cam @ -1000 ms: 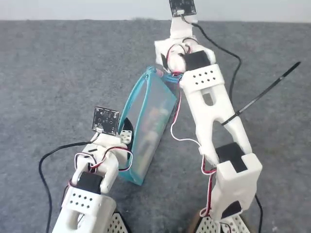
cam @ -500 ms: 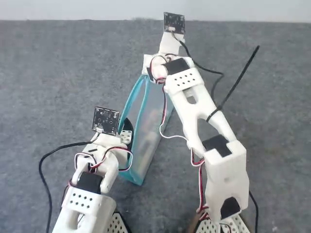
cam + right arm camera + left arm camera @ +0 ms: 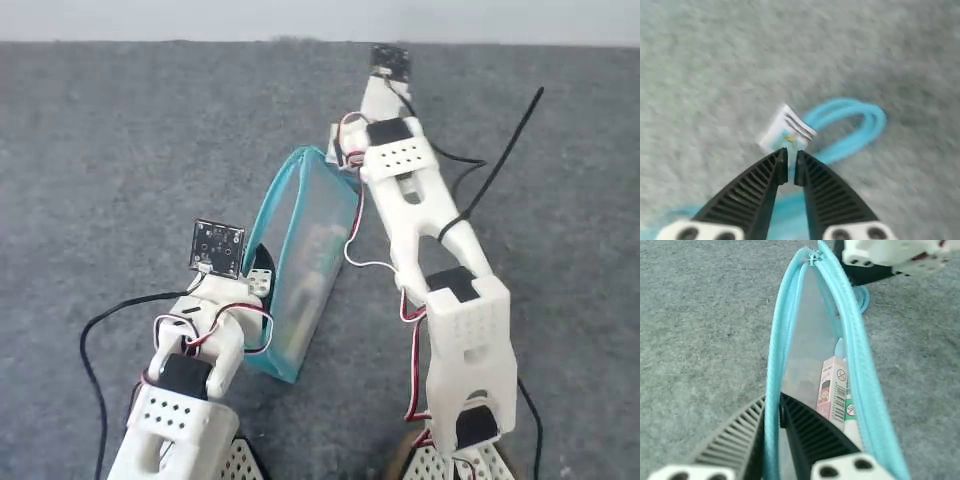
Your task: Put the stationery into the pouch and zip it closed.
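The left gripper [image 3: 773, 399] is narrowed down on one long rim of the pouch [image 3: 305, 215]. The teal zipper edge runs between its two black fingers at the pouch's end nearer the front edge of the surface [image 3: 100, 150]. Past the fingers the pouch mouth gapes open along its length, and both teal edges meet at the zipper slider [image 3: 812, 258] at the far end. Inside, against the other wall, stands a pink box [image 3: 829, 387], and a green and white item [image 3: 850, 412] sits just beside it.

The right gripper [image 3: 790, 156] has its jaws almost together, with the lower edge of a small white tag [image 3: 786, 131] pinched between the tips. A loop of teal cord [image 3: 850, 125] is beside the tag and lies on the surface. In the high view this gripper sits at the pouch's far end, touching it at the corner where the slider is.

The pouch stands on its long edge near the middle of the grey surface. It slants from the left arm's side at the front towards the back edge, and lies between the two arms.
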Robot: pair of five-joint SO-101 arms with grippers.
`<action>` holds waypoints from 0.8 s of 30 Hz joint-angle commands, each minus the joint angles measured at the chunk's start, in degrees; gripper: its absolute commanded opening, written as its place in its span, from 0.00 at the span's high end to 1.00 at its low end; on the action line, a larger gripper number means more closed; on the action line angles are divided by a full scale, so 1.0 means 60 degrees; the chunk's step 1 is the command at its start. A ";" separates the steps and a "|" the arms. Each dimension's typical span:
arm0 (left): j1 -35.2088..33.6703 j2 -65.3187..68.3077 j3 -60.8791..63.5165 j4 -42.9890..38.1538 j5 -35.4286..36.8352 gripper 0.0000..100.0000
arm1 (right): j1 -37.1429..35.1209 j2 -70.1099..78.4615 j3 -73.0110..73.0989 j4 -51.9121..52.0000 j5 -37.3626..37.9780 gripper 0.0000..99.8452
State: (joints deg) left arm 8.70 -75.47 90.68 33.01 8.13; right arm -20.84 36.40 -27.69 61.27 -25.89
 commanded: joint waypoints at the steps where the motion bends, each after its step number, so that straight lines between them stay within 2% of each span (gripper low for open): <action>1: 0.0147 -0.0015 -0.0095 0.0044 -0.0161 0.99 | 0.0139 -0.0359 -0.0147 0.0799 0.0220 0.99; 6: 0.0147 -0.0015 -0.0081 0.0044 -0.0161 0.99 | 0.0110 -0.1179 -0.0147 0.1707 0.0220 0.99; 10: 0.0147 -0.0015 -0.0081 0.0029 -0.0161 0.99 | 0.0095 -0.2015 -0.0117 0.1956 0.0806 0.99; 12: 0.0147 -0.0015 -0.0081 0.0029 -0.0161 0.99 | 0.0110 -0.2161 -0.0088 0.1941 0.0645 0.98; 15: 0.0147 -0.0015 -0.0081 0.0029 -0.0161 0.99 | 0.0242 -0.1604 -0.0103 0.1707 0.0850 0.91; 21: 0.0147 -0.0015 -0.0081 0.0044 -0.0161 0.99 | 0.0725 0.0242 -0.0132 0.0842 0.0996 0.70; 24: 0.0147 -0.0015 -0.0081 0.0044 -0.0161 0.99 | 0.0725 0.0784 -0.0161 0.0286 0.0996 0.68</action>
State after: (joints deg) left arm 8.70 -75.47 90.68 33.01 8.04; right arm -16.97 41.32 -27.52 66.46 -21.14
